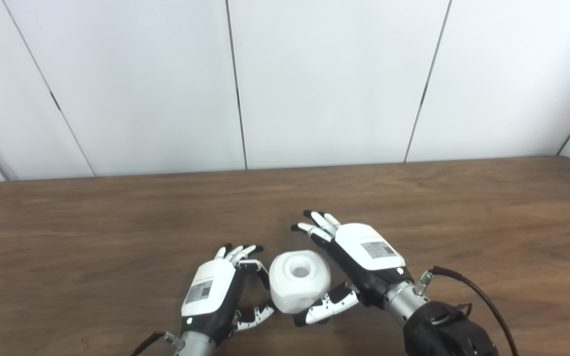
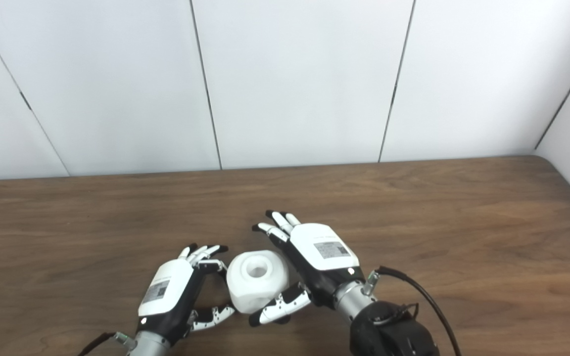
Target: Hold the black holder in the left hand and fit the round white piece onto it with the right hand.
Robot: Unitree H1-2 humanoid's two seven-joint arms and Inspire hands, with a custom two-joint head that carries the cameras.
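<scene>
The round white piece [image 1: 299,281], a chunky rounded block with a socket hole facing up, sits between the two hands, low over the counter [image 1: 117,227] or resting on it; which, I cannot tell. The black holder is not clearly visible: only a small dark part shows at the left hand's fingertips, just beside the white piece, and it could be the holder or part of the hand itself.

The right hand [image 1: 359,262] is spread, its fingers reaching past the far side of the piece and its thumb lying under the near edge, cradling more than clamping. The left hand [image 1: 215,291] has its fingers curled lightly toward its thumb on the piece's other side; whether it pinches anything is unclear.

Risks, as I judge them: with so loose a cradle, the smooth rounded piece may roll or slip out of the right hand when lifted. If the left hand has no firm hold on the holder, any push to seat the piece would shove it away instead of mating. The upward-facing hole may also be misaligned with the holder, so the parts could jam.
</scene>
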